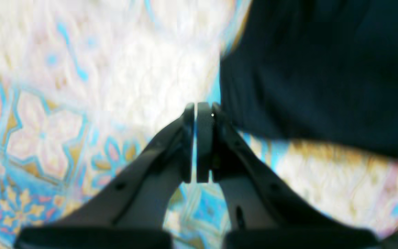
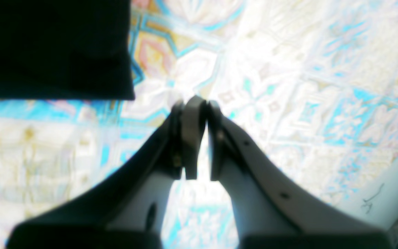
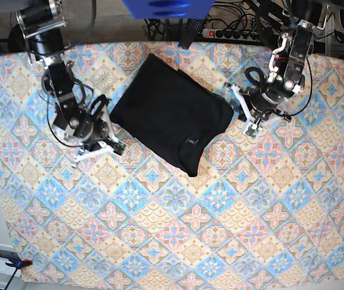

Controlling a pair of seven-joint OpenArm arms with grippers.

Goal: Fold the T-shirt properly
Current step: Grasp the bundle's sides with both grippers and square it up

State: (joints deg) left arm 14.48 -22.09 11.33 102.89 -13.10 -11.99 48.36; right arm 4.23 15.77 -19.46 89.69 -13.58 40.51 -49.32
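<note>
Two end effectors, left (image 1: 204, 107) and right (image 2: 200, 103), closed and empty, black T-shirt (image 3: 172, 115) lying between them.

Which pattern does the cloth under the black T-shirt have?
Multicoloured tiles with flowers and stars; the cloth shows best in the base view.

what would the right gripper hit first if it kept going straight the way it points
Probably the tile-patterned surface, beside the black T-shirt rather than on it, though depth is hard to judge

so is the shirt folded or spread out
Folded, though not neatly: in the base view, the plain black cotton T-shirt lies compact and askew, its edges uneven, roughly a rectangle.
</note>
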